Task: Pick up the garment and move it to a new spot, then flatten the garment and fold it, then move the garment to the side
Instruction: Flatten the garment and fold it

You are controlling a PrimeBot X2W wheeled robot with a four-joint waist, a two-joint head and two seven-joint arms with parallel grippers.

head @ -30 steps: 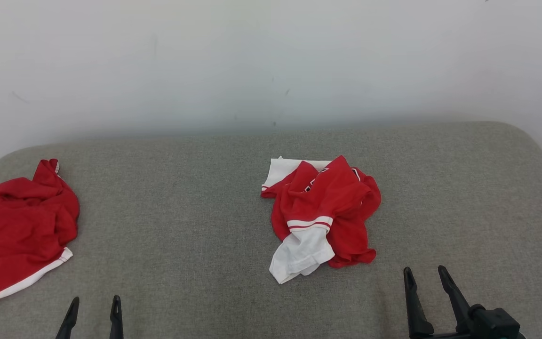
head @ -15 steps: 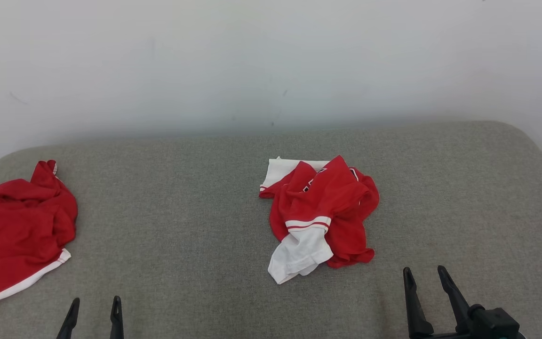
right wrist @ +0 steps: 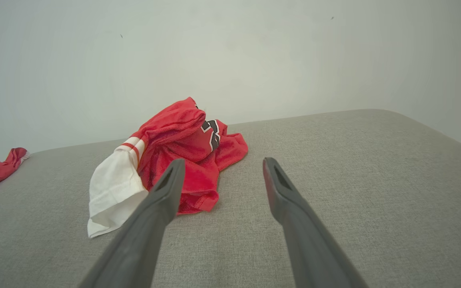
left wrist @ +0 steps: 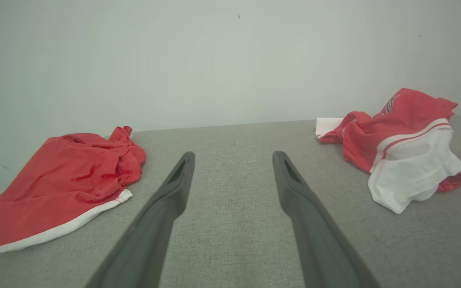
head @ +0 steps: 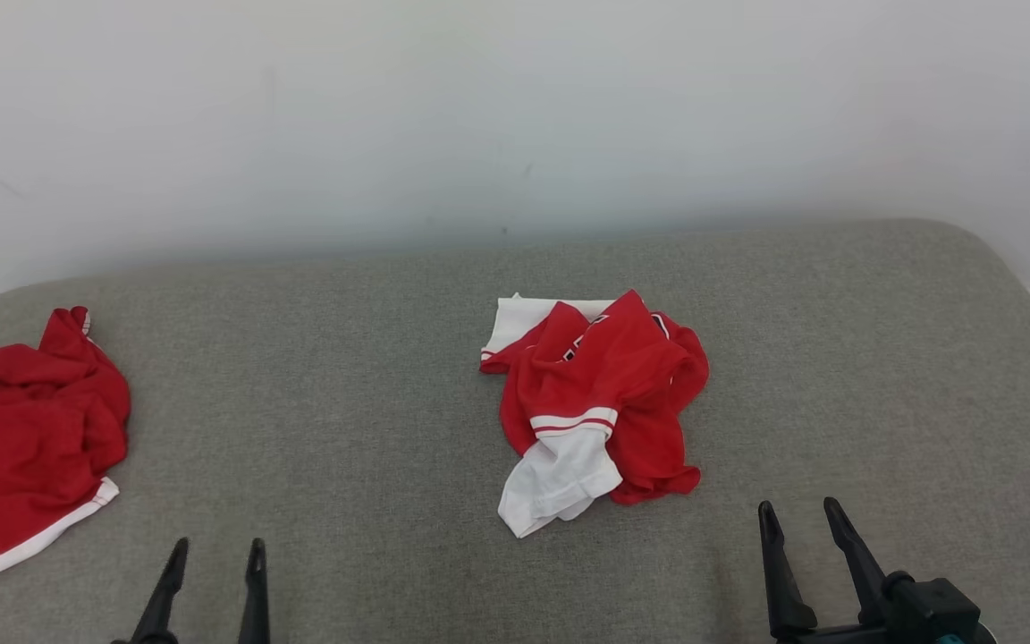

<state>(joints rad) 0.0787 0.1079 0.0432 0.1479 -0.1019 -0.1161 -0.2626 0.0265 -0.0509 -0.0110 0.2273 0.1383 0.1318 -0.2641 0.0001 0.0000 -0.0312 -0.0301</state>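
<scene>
Garment (head: 600, 402) crumpled mid-cushion (head: 345, 429) — grey fabric all round.

Soft matt cloth garment (head: 600, 394) on coarse woven grey upholstery (head: 345, 420).

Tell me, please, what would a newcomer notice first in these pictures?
The eye goes first to the crumpled red and white garment, which lies near the middle of the grey fabric surface. Next comes a second red garment with a white hem, at the left edge of the surface. Near the bottom of the head view, the left gripper and the right gripper are both open and hold nothing.
</scene>
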